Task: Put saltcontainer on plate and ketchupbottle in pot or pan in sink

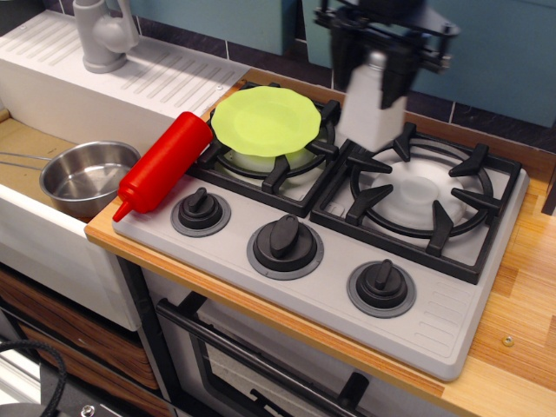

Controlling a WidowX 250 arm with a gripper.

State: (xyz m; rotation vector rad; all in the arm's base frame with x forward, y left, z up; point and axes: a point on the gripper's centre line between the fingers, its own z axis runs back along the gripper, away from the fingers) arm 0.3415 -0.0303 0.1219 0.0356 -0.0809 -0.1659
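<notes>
Jaws pinching the saltcontainer [373,109] just below its cap, the gripper [380,62] carries it above the stove toward the lime-green plate [265,120]; next, it must centre over the plate and lower.

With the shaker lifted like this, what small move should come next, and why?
Probably carry it further left, then lower. The hand holds the shaker in the air between the burners, just right of the plate, which is bare.
</notes>
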